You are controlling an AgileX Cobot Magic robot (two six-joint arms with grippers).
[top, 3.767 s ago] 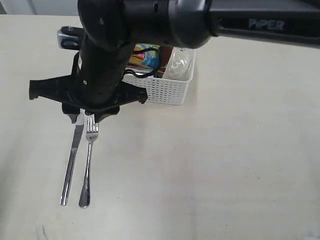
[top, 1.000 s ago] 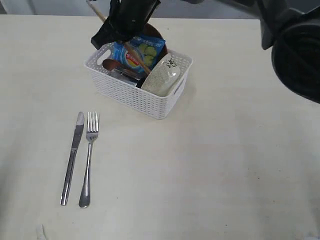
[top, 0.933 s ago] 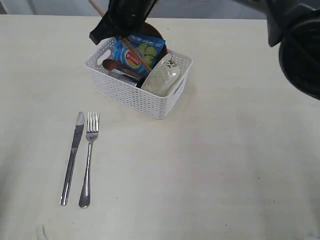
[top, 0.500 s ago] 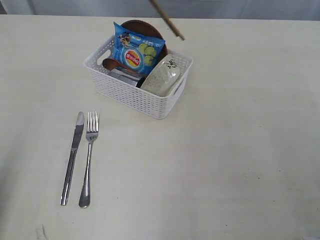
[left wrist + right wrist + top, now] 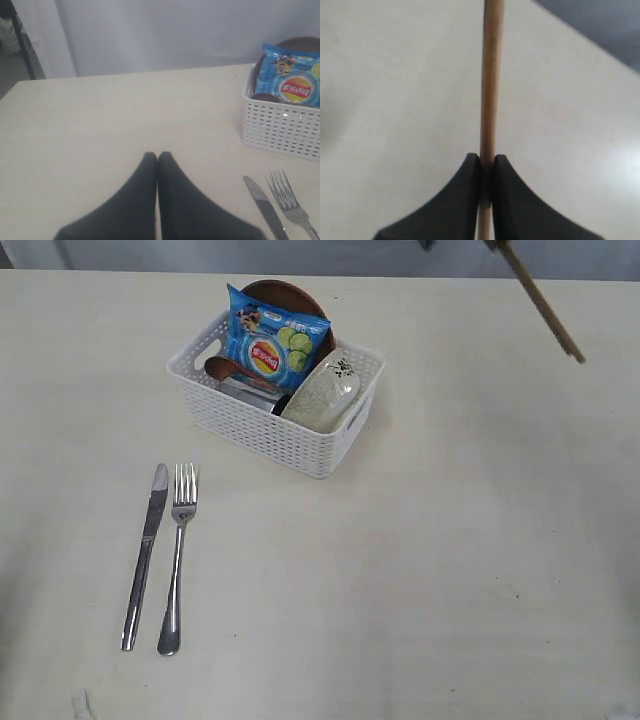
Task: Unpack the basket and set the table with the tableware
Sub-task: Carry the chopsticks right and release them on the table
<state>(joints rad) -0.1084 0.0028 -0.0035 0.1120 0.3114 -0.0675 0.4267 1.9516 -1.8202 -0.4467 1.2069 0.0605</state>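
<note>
Spanning whole view: table (image 5: 450, 590), pale cream. Basket (image 5: 260, 425) toward far side, holding plate (image 5: 300, 295), chip bag (image 5: 272, 335), bowl (image 5: 322, 398), wooden spoon (image 5: 228, 370). Knife (image 5: 143, 560) and fork (image 5: 176, 570) parallel, just beside each other, near side of basket. Chopsticks (image 5: 543, 305) aloft at right, tilted, pinched in right gripper (image 5: 487, 162). Left gripper (image 5: 157, 156) clenched, empty. Likely risk: thin pinch lets sticks swivel or slip, landing skewed.
</note>
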